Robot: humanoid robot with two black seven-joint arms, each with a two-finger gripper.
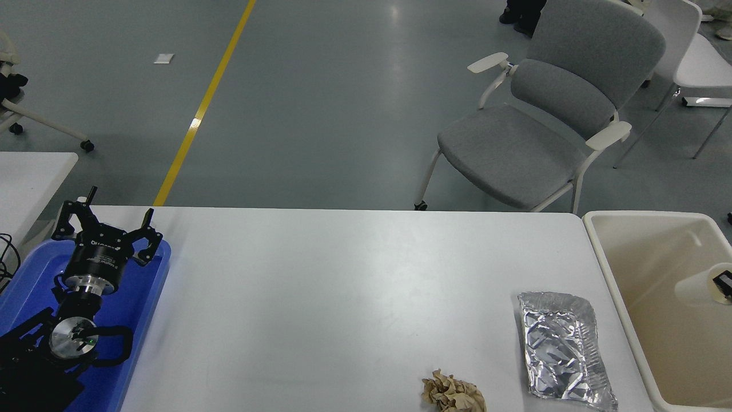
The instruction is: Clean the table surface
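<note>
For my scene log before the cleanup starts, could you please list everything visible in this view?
table surface: 1, white, fills the foreground
crumpled paper ball: 1, tan, on the table near its front edge, right of centre
foil tray: 1, silver, crumpled, on the table's right part
bin: 1, beige, off the table's right end
tray: 1, blue, at the table's left end
second table: 1, white, corner at the left edge
grey chair: 1, beyond the table
white chair: 1, top right
floor line: 1, yellow
left end effector: 1, black, open, over the blue tray
</note>
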